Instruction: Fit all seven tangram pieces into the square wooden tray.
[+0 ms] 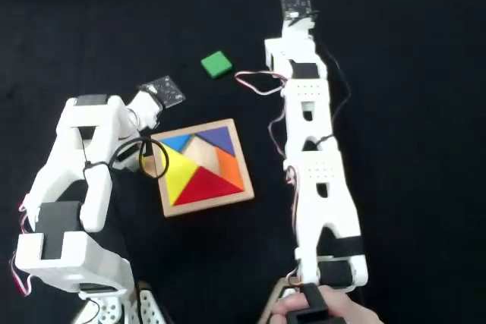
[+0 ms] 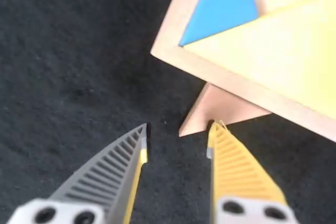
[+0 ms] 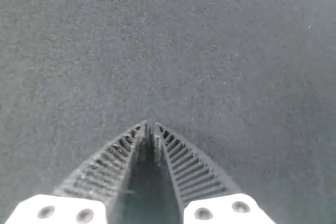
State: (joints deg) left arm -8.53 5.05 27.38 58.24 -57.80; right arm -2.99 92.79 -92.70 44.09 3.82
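High view. The square wooden tray (image 1: pixel 241 190) lay near the middle of the black table (image 1: pixel 410 111), turned slightly so that one corner pointed left. Five coloured pieces sat inside it: a blue triangle (image 1: pixel 176 142) at the far left, a purple piece (image 1: pixel 216 139) at the far side, an orange piece (image 1: pixel 230 166) on the right, a red triangle (image 1: pixel 206 186) at the near side and a yellow triangle (image 1: pixel 176 172) on the left. A patch of bare wood showed between them at the centre. A green square piece (image 1: pixel 216 64) rested on the table, well apart from the tray on its far side. The left arm (image 1: pixel 80 157) was bent beside the tray's left corner; the right arm (image 1: pixel 311 149) lay stretched towards the far edge of the table.

Left wrist view. The left gripper (image 2: pixel 177 132) was low over the table just outside the tray's corner, its fingers apart with nothing between them. A pale triangular piece (image 2: pixel 220 108) lay against the tray's edge, its tip just beside the yellow finger (image 2: pixel 236 166).

Right wrist view. The right gripper (image 3: pixel 149 127) was over bare table, its fingers pressed together and empty.
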